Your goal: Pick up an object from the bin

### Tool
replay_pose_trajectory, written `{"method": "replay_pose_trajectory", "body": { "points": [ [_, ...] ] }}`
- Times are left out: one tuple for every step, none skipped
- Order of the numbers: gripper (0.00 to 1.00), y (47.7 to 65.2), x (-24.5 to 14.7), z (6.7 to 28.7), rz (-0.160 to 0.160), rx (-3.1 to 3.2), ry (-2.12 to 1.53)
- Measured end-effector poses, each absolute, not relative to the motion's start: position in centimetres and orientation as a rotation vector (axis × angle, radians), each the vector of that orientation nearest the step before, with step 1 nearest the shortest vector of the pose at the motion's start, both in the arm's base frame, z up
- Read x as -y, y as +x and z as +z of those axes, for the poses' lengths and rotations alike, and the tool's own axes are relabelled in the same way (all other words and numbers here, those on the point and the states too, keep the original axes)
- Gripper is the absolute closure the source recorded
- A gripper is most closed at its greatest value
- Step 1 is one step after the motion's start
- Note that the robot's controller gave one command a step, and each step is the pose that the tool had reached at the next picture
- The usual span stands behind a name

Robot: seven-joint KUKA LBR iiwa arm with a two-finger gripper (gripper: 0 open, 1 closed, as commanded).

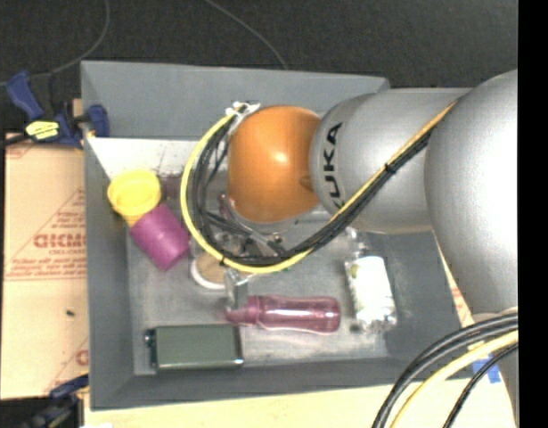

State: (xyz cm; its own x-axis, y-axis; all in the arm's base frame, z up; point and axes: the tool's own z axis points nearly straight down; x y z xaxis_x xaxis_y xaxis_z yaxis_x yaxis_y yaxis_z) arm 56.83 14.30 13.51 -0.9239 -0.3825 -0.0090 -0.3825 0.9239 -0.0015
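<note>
Bulky silver-grey arm [434,168] with black KUKA lettering [330,163], glossy orange wrist cover [269,163], looping yellow and black cables [198,181].

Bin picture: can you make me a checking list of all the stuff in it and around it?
Surface: grey bin, bare floor between the things.
Job's things: tan round thing near the middle, right below the gripper.
Clutter: purple bottle with yellow cap, upper left; pink bottle lying along the front; dark flat box, front left; white packet, right.
Grippers: one, under the orange wrist cover, low in the bin.
Cables: yellow and black cables looped round the wrist.
Surroundings: dark floor.
</note>
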Motion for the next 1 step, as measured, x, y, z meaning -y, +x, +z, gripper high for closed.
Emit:
{"method": "replay_pose_trajectory", "body": {
  "points": [
    [0.0, 55.68, -13.21, 15.61, 0.002, -3.069, -0.632]
  ]
}}
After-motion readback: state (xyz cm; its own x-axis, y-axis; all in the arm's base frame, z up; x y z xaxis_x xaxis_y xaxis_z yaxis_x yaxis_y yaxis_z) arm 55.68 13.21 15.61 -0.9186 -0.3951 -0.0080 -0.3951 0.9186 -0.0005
